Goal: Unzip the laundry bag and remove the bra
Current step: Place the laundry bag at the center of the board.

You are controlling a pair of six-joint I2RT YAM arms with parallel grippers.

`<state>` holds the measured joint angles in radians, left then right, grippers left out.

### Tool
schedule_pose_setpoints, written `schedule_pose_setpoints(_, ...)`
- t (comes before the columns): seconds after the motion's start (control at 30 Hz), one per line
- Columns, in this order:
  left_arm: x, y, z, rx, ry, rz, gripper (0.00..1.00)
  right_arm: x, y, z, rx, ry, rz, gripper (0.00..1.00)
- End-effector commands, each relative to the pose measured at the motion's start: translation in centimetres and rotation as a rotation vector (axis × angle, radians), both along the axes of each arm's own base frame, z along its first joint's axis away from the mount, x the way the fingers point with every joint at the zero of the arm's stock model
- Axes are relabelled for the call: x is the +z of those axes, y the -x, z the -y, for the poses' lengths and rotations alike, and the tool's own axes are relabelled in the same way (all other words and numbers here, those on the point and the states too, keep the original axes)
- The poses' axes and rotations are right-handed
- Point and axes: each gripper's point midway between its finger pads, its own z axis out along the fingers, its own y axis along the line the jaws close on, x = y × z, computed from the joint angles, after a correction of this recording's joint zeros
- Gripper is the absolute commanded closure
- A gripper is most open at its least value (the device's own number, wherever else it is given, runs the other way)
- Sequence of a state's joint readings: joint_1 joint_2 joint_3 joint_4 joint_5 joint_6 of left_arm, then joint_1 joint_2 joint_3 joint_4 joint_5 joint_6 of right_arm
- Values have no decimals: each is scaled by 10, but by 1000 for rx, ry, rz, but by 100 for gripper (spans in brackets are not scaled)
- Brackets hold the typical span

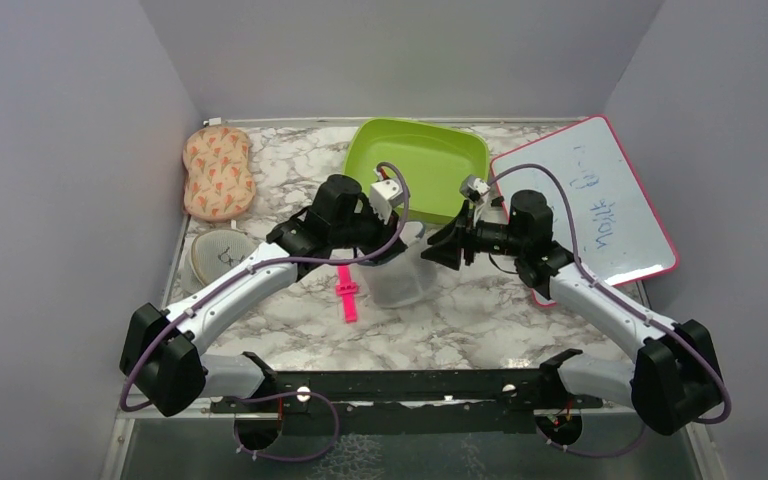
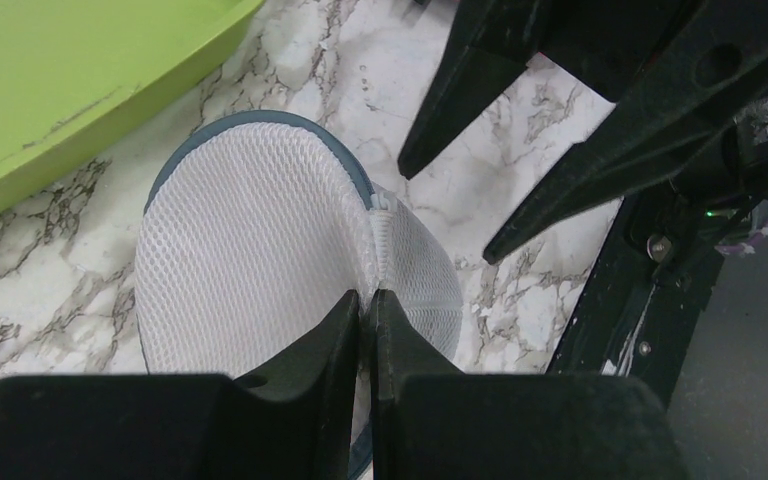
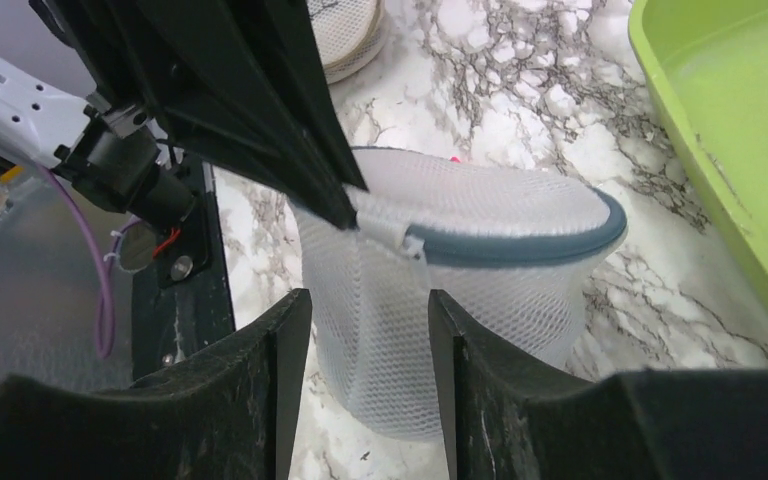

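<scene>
The laundry bag (image 1: 400,278) is a white see-through mesh case with a dark blue-grey zip rim (image 3: 520,246), held up over mid-table. My left gripper (image 2: 372,296) is shut on a white fabric tab (image 3: 385,236) at the bag's rim seam and holds the bag (image 2: 250,250) from above. It also shows in the top view (image 1: 396,246). My right gripper (image 3: 370,300) is open just right of the bag (image 3: 460,300), its fingers either side of the mesh wall without touching it. It also shows in the top view (image 1: 442,252). The bra is hidden.
A lime-green tray (image 1: 420,165) stands behind the bag. A whiteboard (image 1: 590,200) lies at the back right. A peach patterned padded piece (image 1: 218,172) and a beige mesh round case (image 1: 218,256) lie at the left wall. A pink strip (image 1: 347,296) lies left of the bag.
</scene>
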<state>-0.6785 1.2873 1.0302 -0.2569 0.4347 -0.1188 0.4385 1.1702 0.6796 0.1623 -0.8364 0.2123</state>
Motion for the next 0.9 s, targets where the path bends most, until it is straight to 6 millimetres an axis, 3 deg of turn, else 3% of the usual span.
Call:
schedule_pose_setpoints(0.0, -2, 13, 10, -77, 20, 10, 100, 14, -9, -7, 26, -35, 107, 58)
schedule_pose_setpoints(0.37, -10, 16, 9, -85, -2, 13, 100, -5, -3, -10, 78, -31, 95, 68)
schedule_pose_setpoints(0.63, -11, 16, 7, -85, -10, 16, 100, -17, -6, 1, -22, 2, 64, 58)
schedule_pose_setpoints(0.73, -14, 17, 7, -85, -15, 13, 100, -22, -6, -3, 6, 5, 54, 58)
schedule_pose_setpoints(0.87, -16, 17, 7, -87, -17, 9, 100, -15, -5, -10, 63, -24, 53, 60)
